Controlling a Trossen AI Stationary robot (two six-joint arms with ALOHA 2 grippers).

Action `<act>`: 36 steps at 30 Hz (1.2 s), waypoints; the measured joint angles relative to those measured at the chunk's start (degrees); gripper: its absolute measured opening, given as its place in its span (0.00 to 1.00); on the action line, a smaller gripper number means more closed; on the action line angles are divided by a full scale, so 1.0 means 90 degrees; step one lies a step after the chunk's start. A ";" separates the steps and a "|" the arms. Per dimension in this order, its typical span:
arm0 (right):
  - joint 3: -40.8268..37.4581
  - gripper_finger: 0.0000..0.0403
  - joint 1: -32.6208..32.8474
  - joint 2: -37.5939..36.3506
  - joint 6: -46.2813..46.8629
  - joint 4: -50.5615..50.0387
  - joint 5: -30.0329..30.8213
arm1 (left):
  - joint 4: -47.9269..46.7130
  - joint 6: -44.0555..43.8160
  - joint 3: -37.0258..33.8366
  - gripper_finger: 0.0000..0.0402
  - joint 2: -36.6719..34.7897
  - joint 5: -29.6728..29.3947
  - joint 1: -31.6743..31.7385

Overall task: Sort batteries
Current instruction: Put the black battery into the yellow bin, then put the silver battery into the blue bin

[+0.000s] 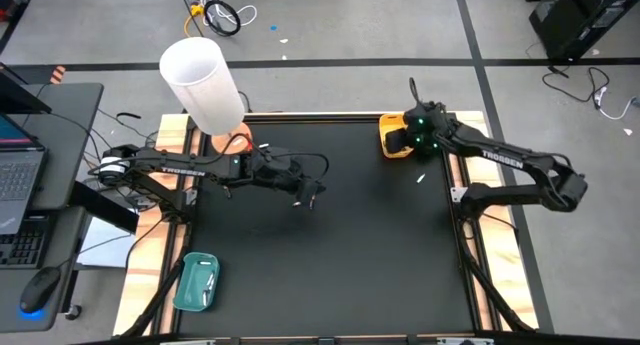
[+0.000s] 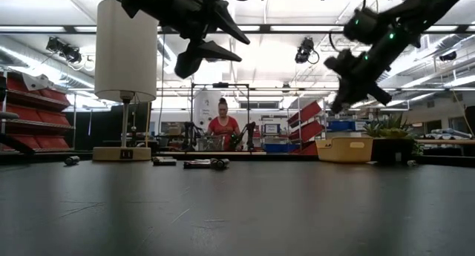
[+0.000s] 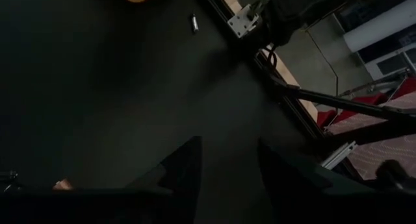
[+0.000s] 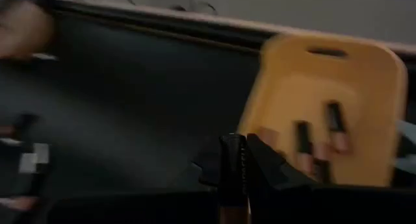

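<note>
- The desk (image 1: 330, 255) is mostly bare; the teal tray (image 1: 197, 282) sits at 7 o'clock and the yellow tray (image 1: 393, 135) at 1 o'clock.
- The right claw (image 1: 420, 137) hovers over the yellow tray, clenched on a dark battery (image 4: 233, 169); the step in hand looks like a drop-off.
- The left claw (image 1: 311, 197), released and empty, hangs above desk centre.
- Dark batteries (image 4: 318, 143) already lie in the yellow tray; 1 loose battery (image 1: 421, 179) remains beside it.
- Next: lower over the tray, then let go.
</note>
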 joint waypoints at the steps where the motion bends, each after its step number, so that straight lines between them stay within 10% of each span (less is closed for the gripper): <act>1: -0.0007 0.07 -0.0139 0.0120 -0.0106 -0.0046 -0.0025 | 0.0024 -0.0002 0.0000 0.41 0.0000 -0.0015 0.0000; 20: 0.0921 0.07 -0.0661 0.2268 -0.1063 -0.0318 0.0275 | 0.0046 -0.0105 0.0000 0.41 0.0000 -0.0009 0.0001; 36: 0.1032 0.39 -0.0465 0.2443 -0.1248 -0.0597 0.0265 | 0.0006 -0.0173 0.0000 0.41 0.0000 0.0006 0.0000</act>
